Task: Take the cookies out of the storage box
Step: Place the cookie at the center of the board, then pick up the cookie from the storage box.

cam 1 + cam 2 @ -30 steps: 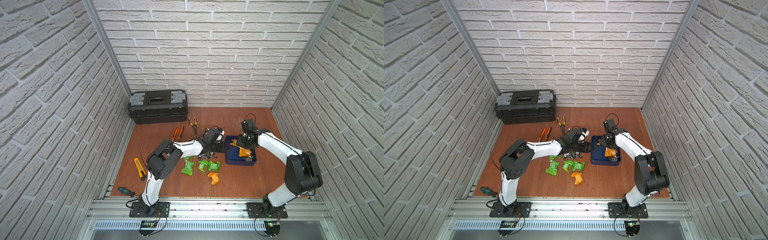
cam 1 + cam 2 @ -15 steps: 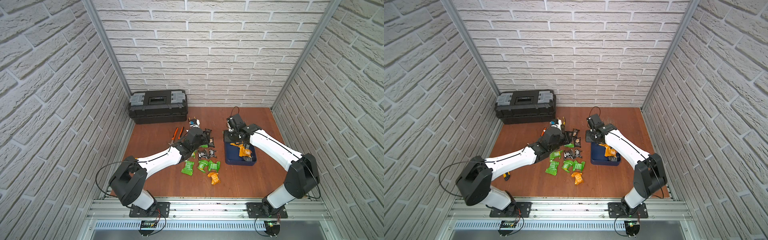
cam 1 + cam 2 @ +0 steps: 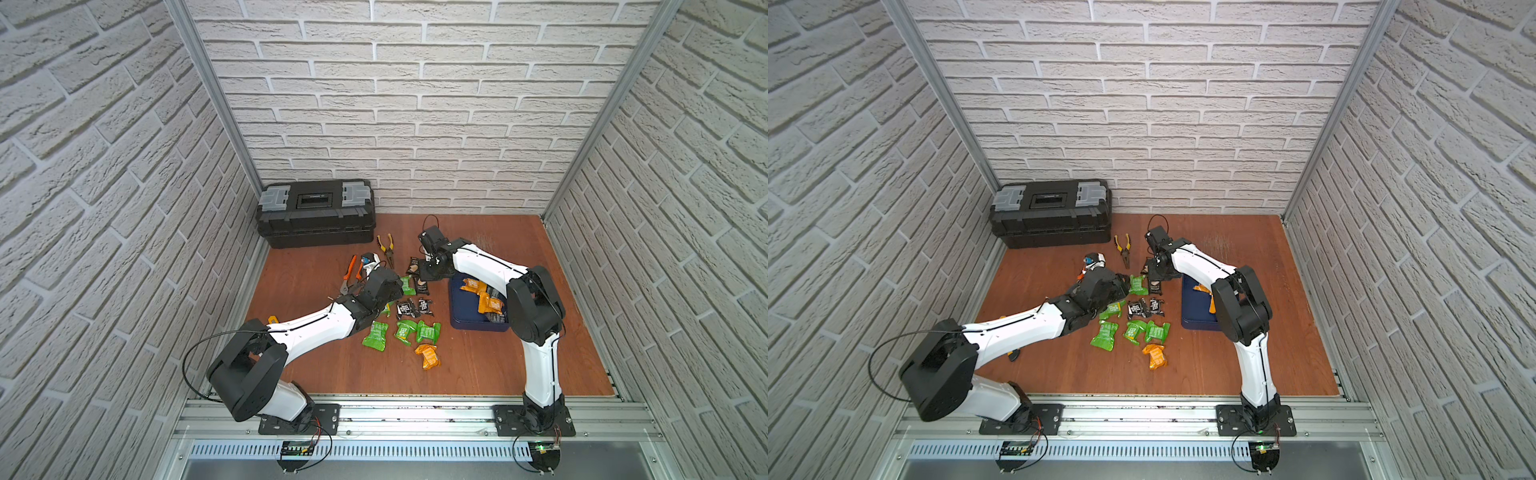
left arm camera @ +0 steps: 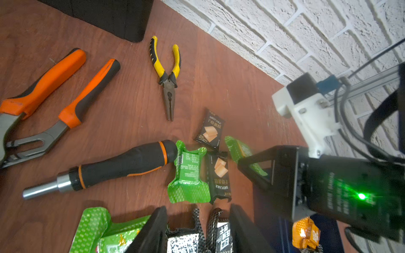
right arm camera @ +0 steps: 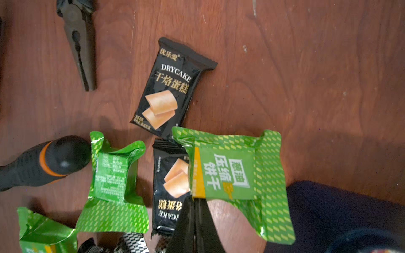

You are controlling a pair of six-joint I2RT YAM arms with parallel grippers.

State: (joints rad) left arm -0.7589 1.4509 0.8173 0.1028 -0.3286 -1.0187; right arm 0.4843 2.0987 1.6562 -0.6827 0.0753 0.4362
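Storage box (image 3: 457, 322): navy tray on the worktop (image 3: 478, 374), holding orange and black cookies (image 3: 484, 300). More green, black and orange packets lie loose on the wood beside it. Right pincer (image 5: 194, 203): clenched on the edge of a green packet (image 5: 236, 173), held over a black DRYCAKE packet (image 5: 173, 181) just beside the box. Left pincer (image 4: 197, 227): released, jaws apart above black-and-white packets (image 4: 184, 241). Screwdriver (image 4: 122, 163) and yellow-handled pliers (image 4: 167, 74) lie nearby.
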